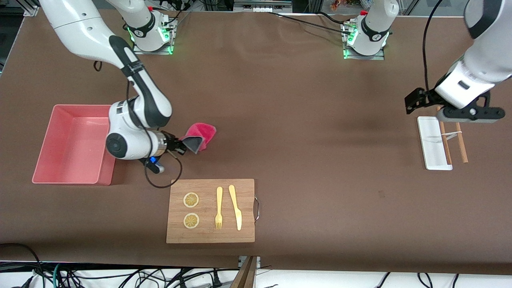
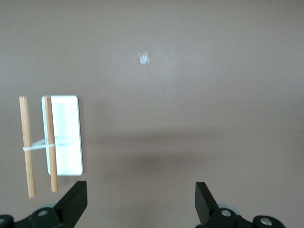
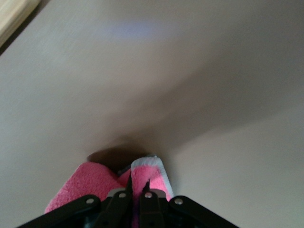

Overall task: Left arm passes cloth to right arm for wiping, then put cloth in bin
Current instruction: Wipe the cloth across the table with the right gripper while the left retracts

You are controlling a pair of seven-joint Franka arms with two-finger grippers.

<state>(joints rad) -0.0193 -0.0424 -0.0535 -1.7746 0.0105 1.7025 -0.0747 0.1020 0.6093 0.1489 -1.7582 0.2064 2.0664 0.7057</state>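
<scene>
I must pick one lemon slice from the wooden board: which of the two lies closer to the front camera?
The lemon slice lower on the wooden board is closer to the camera. The other slice lies farther from it, toward the cloth.

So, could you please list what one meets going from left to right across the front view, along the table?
bin → right tool, shut on the cloth → wooden board → white tray, with the open left tool hanging high above the table → wooden sticks.
</scene>
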